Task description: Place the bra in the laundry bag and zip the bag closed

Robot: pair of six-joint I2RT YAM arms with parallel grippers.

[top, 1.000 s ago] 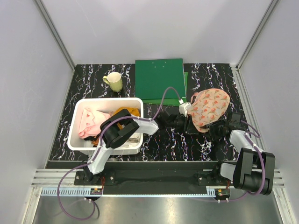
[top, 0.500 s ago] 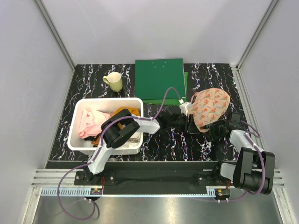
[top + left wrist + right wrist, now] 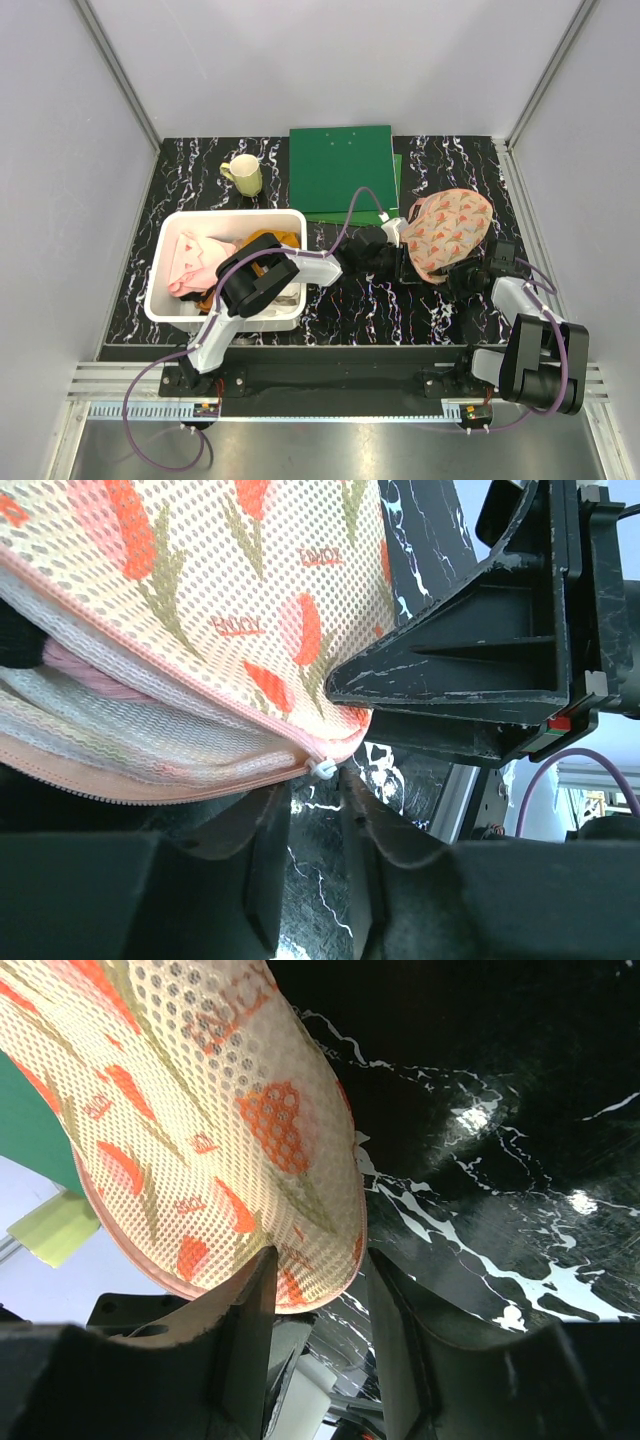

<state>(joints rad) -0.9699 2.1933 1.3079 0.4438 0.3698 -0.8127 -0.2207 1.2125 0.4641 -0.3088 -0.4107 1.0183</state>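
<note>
Your laundry bag (image 3: 450, 232) lies near the desk's (image 3: 190, 170) right edge, your right fingers (image 3: 240, 1335) are open around its rim, and you cannot tell if your left fingers (image 3: 250, 855) grip the zip pull (image 3: 322, 770).

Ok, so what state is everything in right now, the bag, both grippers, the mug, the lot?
laundry bag: zipper partly open, slider at the gap's end.
bra: inside the bag, only a pink strip showing.
right gripper: partly open around the bag's rim.
left gripper: fingers nearly together at the slider, grip unclear.
white bin: upright, holding clothes.
mug: upright.
green folder: closed, flat.
</note>
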